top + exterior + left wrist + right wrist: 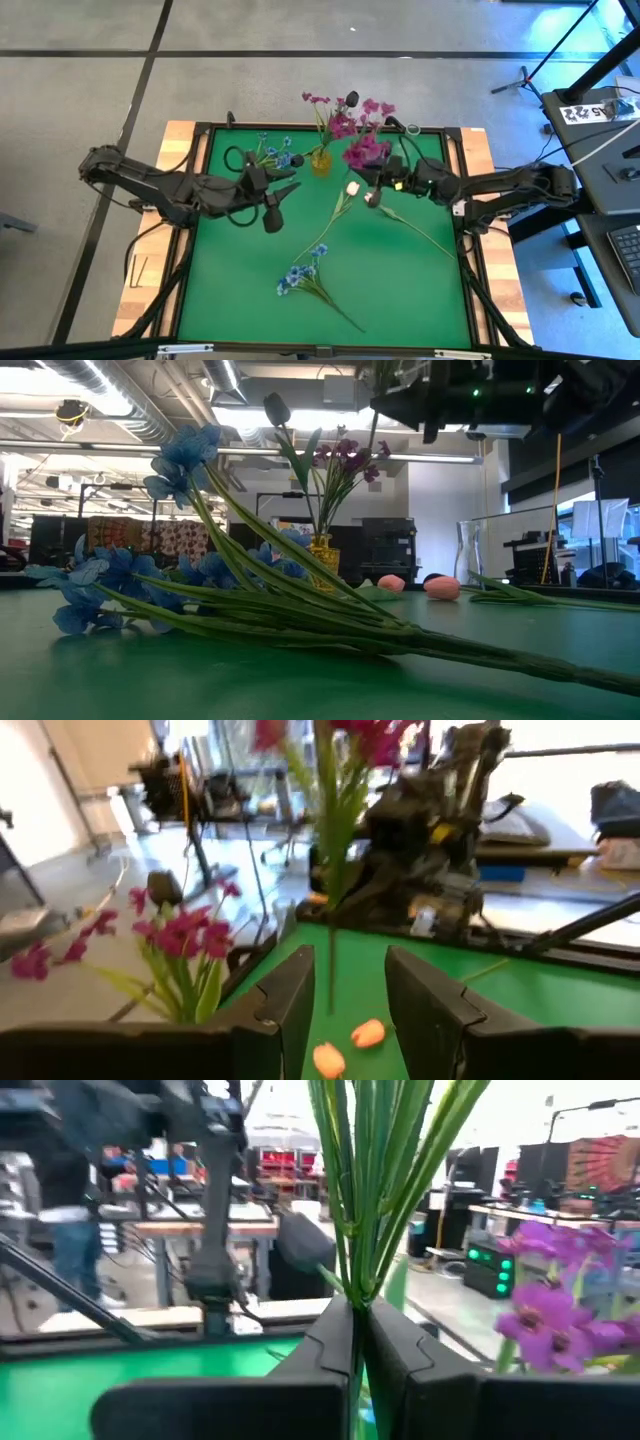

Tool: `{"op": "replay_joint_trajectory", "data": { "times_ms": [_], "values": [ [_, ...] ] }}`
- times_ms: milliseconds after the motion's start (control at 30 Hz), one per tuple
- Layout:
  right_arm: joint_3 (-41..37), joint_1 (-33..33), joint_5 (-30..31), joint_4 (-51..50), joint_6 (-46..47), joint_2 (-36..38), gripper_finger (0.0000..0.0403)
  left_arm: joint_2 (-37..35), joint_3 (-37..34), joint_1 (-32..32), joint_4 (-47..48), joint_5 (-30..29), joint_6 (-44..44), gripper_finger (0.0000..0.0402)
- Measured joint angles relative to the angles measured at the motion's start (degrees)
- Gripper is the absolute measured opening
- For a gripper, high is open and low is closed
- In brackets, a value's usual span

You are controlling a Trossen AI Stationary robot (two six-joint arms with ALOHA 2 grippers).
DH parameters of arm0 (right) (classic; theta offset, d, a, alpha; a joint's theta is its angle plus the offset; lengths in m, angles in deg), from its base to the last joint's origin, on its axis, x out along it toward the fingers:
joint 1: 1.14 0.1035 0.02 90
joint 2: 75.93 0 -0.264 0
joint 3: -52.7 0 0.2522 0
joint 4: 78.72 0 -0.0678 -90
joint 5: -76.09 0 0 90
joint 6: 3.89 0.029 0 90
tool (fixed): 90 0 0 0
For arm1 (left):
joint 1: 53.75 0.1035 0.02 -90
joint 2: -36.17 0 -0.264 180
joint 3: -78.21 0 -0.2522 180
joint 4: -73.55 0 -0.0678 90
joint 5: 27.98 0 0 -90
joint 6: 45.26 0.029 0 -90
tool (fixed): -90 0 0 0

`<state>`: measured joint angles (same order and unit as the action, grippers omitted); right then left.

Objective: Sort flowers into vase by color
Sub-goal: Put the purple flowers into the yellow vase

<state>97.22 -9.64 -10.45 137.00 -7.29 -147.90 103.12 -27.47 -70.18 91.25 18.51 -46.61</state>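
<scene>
Blue spray (190, 595) lies closest to the low camera, flat on the green bench (400, 290), its stems running toward the near right corner; from above the same spray (300, 277) sits in the near middle of the mat.

Farther back, the right pincer (357, 1342) is pressed together on a bunch of green stems, pinching the magenta spray (366, 150) upright above the mat, its blooms standing high over the fingers. Seen from above, this right pincer (372, 190) hangs over the far middle of the bench. Just beside it lie two pale tulips (441, 588) with their heads on the mat; one tulip head (352, 187) shows next to the fingers, and long stems trail from there toward the near left and the near right.

Across from it, the left pincer (345, 995) is spread, nothing between its fingers, and it looks toward the held magenta spray and the tulip heads. From above, the left pincer (285, 192) hovers over the far left part of the mat.

Behind the two arms a yellow vase (320, 160) stands near the far edge holding magenta blooms (322, 103). Left of it more blue blooms (275, 152) stand at the back, their holder hidden by the arm.
</scene>
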Motion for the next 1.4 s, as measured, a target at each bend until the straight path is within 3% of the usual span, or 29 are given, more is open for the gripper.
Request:
{"op": "replay_joint_trajectory", "data": {
  "times_ms": [300, 633, 1000, 1400],
  "values": [
    [-0.02, -4.37, -1.69, 9.04, -1.33, -7.22, 0.0013, -5.70, -12.20, 3.84, -9.03, 3.11, -1.61, 0.0121],
    [1.03, -10.58, -7.83, 23.22, 2.35, -19.13, 0.0013, -9.27, -23.63, 6.39, -18.21, 4.25, -4.71, 0.0121],
    [9.83, -11.88, -11.09, 22.29, 2.54, -29.22, 0.0014, -9.25, -27.47, 6.82, -20.64, 4.49, -7.87, 0.0121],
    [10.98, -11.90, -3.92, 20.32, -4.89, -31.49, 0.0014, -9.25, -27.50, 6.39, -20.22, 7.26, -8.79, 0.0121]
  ]
}}
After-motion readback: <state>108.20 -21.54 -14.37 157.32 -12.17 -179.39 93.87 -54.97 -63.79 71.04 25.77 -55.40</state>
